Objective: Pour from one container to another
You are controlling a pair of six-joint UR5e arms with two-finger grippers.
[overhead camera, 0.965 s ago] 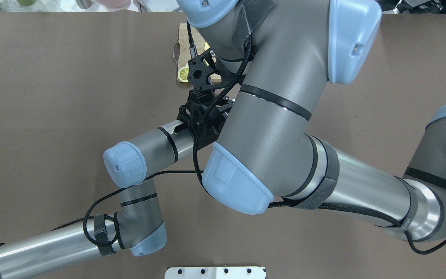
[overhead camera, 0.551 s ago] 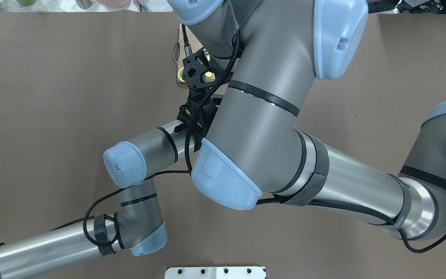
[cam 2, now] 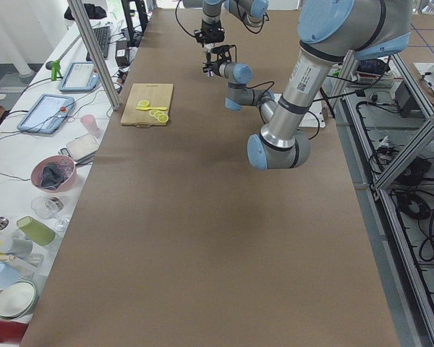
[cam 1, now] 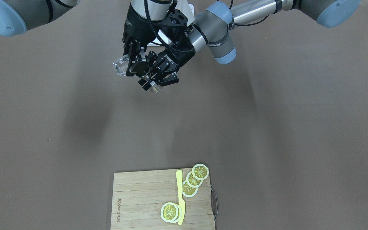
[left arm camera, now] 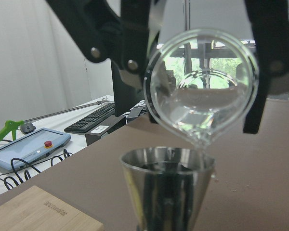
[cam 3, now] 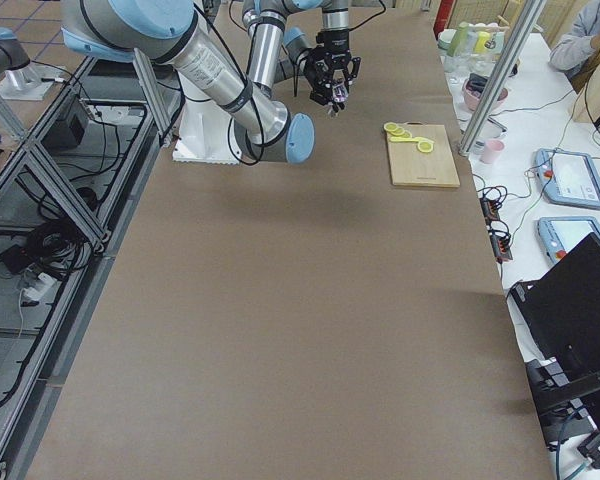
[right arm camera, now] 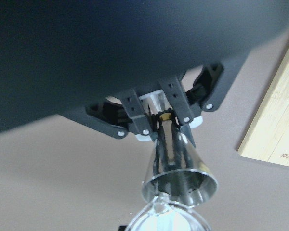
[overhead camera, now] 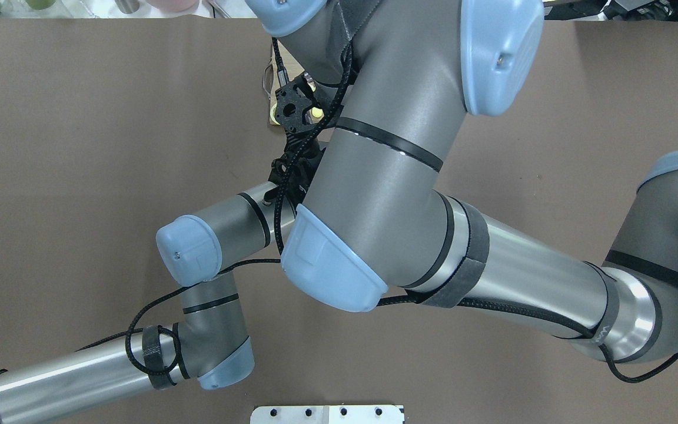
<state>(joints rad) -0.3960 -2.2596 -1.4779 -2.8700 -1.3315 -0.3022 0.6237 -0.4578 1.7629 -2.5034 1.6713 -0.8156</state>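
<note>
Jigger point(left arm camera: 167, 192) is gripped upright at the waist by left fingers point(right arm camera: 176, 98). Glass point(left arm camera: 202, 91) is clamped in right fingers point(left arm camera: 267, 62), tilted, lip just over jigger rim, above counter point(cam 1: 267, 127).

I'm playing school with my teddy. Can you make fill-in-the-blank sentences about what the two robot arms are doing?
1. The left arm's fingers hold the steel jigger with its open mouth facing ____.
2. The right arm's fingers hold the clear glass ____, not upright.
3. The glass's lip is just ____ the jigger's mouth.
4. The lemon slices lie on a wooden ____.

Missing words: up, tilted, above, board.
</note>
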